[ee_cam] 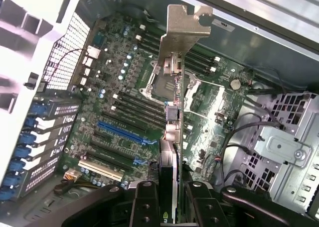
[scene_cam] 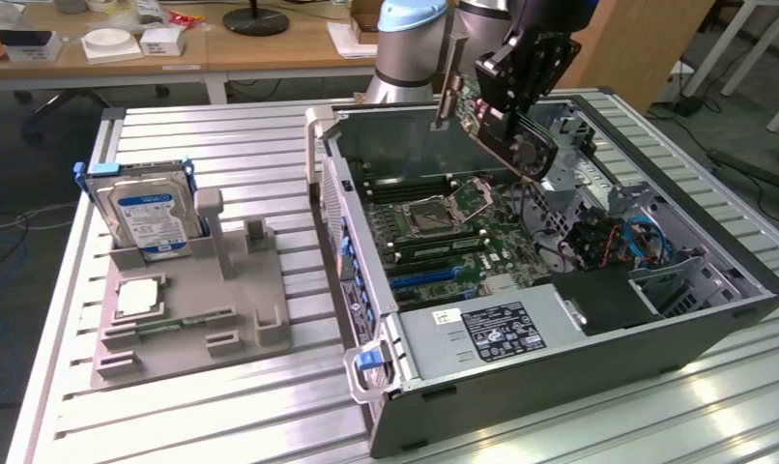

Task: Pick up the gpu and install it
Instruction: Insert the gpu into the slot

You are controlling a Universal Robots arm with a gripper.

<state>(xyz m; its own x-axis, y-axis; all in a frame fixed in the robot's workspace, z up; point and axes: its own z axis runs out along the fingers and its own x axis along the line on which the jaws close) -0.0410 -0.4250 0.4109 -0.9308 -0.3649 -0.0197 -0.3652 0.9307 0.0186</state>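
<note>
My gripper (scene_cam: pixel 525 72) is shut on the gpu (scene_cam: pixel 508 135), a thin dark card held tilted in the air above the open computer case (scene_cam: pixel 699 329). Its silvery end bracket (scene_cam: pixel 450 82) points toward the case's back wall. In the wrist view the gpu (ee_cam: pixel 172 142) appears edge-on between my black fingers (ee_cam: pixel 144 202), with the bracket (ee_cam: pixel 183 23) at the far end. The gripper (ee_cam: pixel 170 207) hangs over the motherboard (ee_cam: pixel 119 87). A blue expansion slot (ee_cam: pixel 122 132) lies to one side below the card, apart from it.
On the exterior view's left stands a grey fixture tray (scene_cam: pixel 254 329) with an upright hard drive (scene_cam: pixel 151 217), a processor chip (scene_cam: pixel 138 298) and a memory stick (scene_cam: pixel 170 324). Inside the case are a power supply (scene_cam: pixel 493 329), drive cage (ee_cam: pixel 279 147) and loose cables (scene_cam: pixel 621 242).
</note>
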